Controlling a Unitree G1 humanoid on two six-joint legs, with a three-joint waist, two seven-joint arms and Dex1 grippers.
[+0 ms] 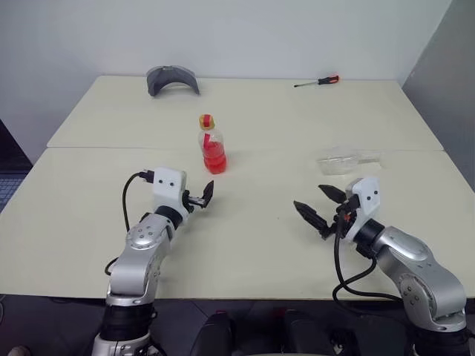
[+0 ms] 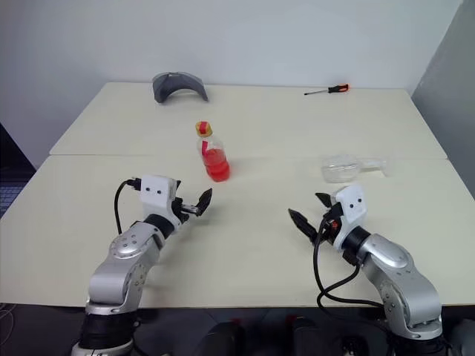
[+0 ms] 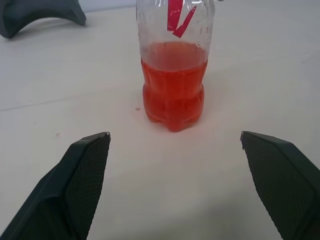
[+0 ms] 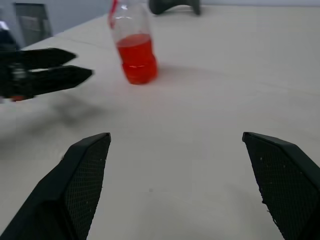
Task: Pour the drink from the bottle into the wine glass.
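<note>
Black-fingered left tool (image 1: 200, 197) and right tool (image 1: 320, 205) both gape wide, empty, short of the bottle (image 1: 212, 146).

Two pale cream worktop (image 1: 245, 245) slabs butted along a seam, backed by a plain white wall (image 1: 223, 33); grey wall panel (image 1: 445, 67) at right, dark floor (image 1: 11, 182) along the front.

Both arms reach forward, level, with forearms raised. The left gripper (image 1: 200, 199) points straight ahead, its jaws spread wide and empty. The right gripper (image 1: 320, 205) angles inward toward the left, its jaws likewise spread wide, holding nothing.
</note>
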